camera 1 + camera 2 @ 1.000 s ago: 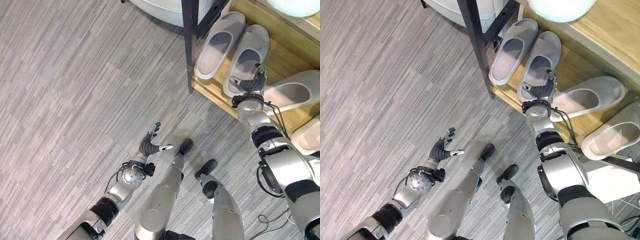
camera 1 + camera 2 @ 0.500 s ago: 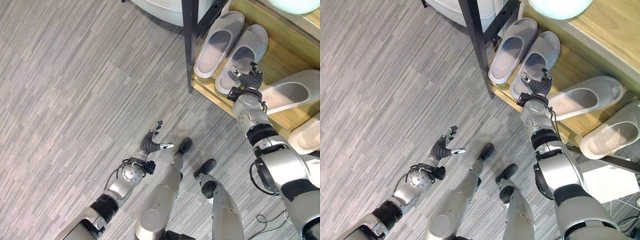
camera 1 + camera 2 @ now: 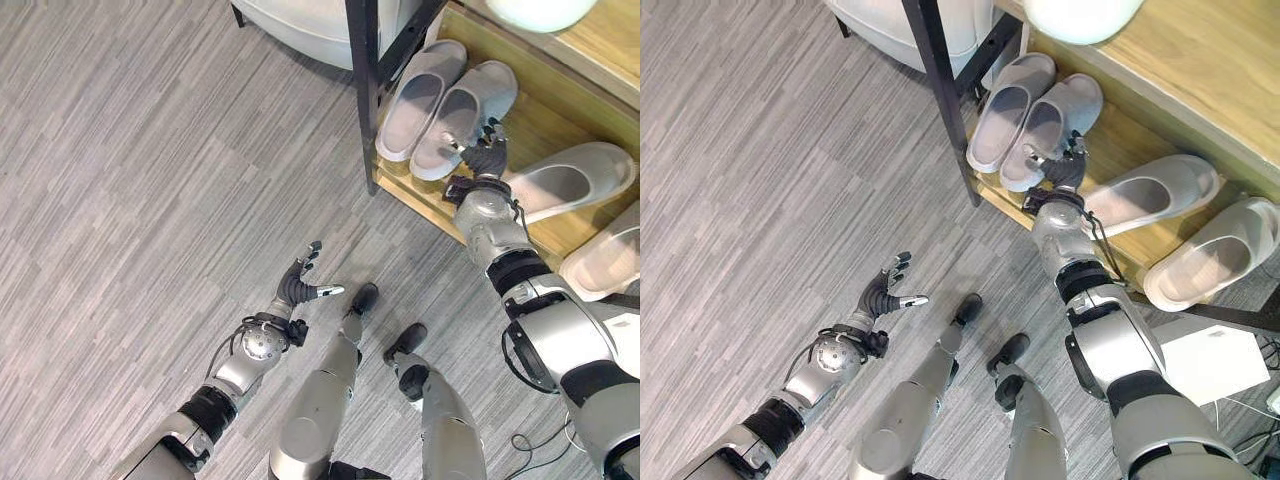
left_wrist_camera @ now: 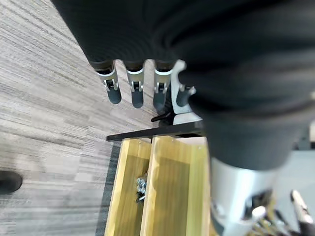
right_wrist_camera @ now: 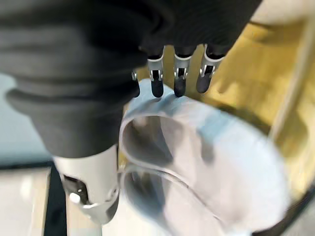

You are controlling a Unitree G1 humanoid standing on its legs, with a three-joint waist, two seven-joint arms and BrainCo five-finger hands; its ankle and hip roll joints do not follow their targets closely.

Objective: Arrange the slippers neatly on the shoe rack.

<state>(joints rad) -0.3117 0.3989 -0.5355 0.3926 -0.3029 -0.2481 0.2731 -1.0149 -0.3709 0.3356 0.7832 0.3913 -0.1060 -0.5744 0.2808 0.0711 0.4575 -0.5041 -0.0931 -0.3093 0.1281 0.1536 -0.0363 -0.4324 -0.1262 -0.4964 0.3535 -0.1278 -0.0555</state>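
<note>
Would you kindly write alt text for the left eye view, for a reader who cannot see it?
Seen from above, the right hand, fingers straight, rests against the near slipper of a grey pair on the wooden rack. Two more slippers lie farther right on the rack. The left hand hangs open over the grey floor.

Four slippers on the shoe rack: a grey pair at the left end, first grey slipper and second grey slipper side by side, then to the right one pale slipper and another pale slipper. Two robot hands: left robot hand, right robot hand.
</note>
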